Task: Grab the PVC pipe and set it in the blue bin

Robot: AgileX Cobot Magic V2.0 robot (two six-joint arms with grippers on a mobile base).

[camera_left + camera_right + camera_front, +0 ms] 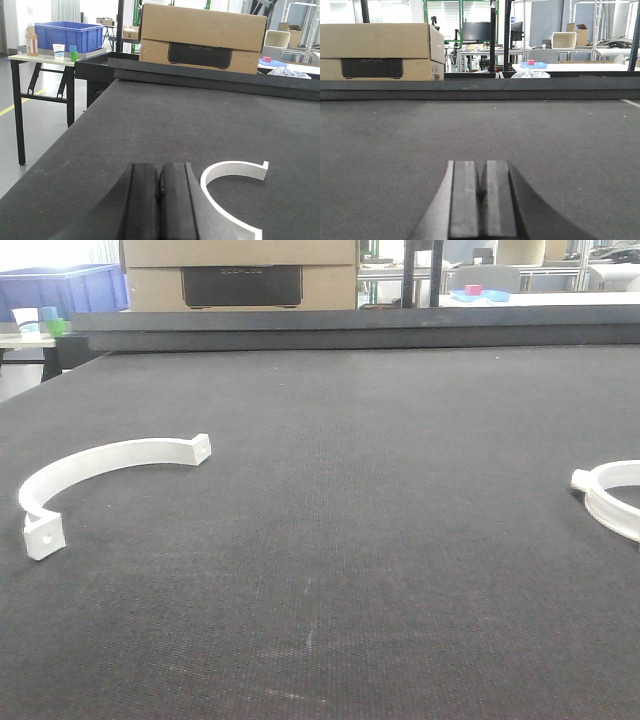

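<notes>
Work table [350,490]: black mat, the largest surface; both arms operate over it. Cardboard box [200,37]: stands beyond the far edge; not part of the task. Blue bin [70,35]: sits on a separate side table past the far left corner, well apart from the workpiece.

PVC pipe [120,452]: a white half-ring with a flat tab at each end, lying flat on the left of the mat; in the left wrist view it lies just beside the left gripper [159,200], on its right. A second white ring piece [612,512] lies at the right edge, partly cut off.

Orientation: the long axis, tab to tab, runs diagonally from near-left to farther right; the open side faces near-right.

Left gripper: jaws pressed together, holding nothing; right gripper [481,200]: likewise, with only bare mat ahead.

Procedure, as judged: the step in hand is the approach; spread the left jaws first; shift right over the arc; pinch across the thin band at mid-arc, not the tabs; lift clear before travelling to the bin.
</notes>
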